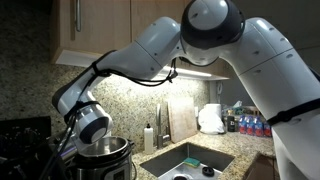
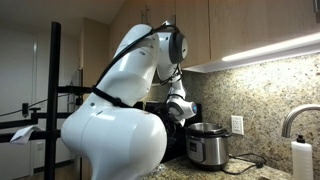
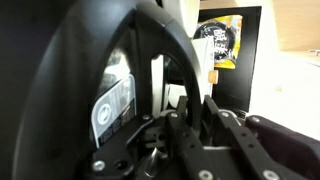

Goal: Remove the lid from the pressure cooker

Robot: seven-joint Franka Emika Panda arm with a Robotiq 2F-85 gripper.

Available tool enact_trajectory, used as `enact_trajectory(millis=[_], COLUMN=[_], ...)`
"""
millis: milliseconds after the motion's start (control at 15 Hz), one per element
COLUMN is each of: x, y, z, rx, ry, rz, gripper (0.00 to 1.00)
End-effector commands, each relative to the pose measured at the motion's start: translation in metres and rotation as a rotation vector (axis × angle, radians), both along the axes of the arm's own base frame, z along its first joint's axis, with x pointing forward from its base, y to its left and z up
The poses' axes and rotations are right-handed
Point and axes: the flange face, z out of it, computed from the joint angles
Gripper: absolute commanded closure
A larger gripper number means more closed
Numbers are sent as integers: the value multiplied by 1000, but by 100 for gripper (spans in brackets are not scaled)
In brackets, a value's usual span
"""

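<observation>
While round black domed lid (image 3: 60, 70) crowds the gripper (image 3: 195, 120), round brushed-steel pressure cooker (image 2: 208, 150) stands uncovered

The lid fills the wrist view; the gripper pinches it. The pressure cooker sits on the speckled granite counter (image 2: 262, 172).

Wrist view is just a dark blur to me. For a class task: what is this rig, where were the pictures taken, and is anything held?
The white machine is a robot arm with a gripper at its end, in a kitchen. Two pictures come from cameras in the room; the third from a camera on the wrist, so near that mostly dark gripper parts and a black curved shape show. On the counter stands the steel pressure cooker, near a sink. The gripper hangs beside it. It holds the lid.
</observation>
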Motion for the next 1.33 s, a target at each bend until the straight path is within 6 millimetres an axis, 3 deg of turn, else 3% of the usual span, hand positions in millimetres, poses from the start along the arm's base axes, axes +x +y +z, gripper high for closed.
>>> enact_trajectory(millis=[0,533,1067,1133,1200,1267], x=[12,27,23,23,23,23], y=[5,6,4,3,3,3], z=[14,-3,-4,-3,-3,-3], rx=[2,-29,-35,-35,-37,-38], ry=[-2,1,1,3,2,2], rz=[-29,-56,-68,-70,-71,-72], gripper=[91,91,92,85,56,55])
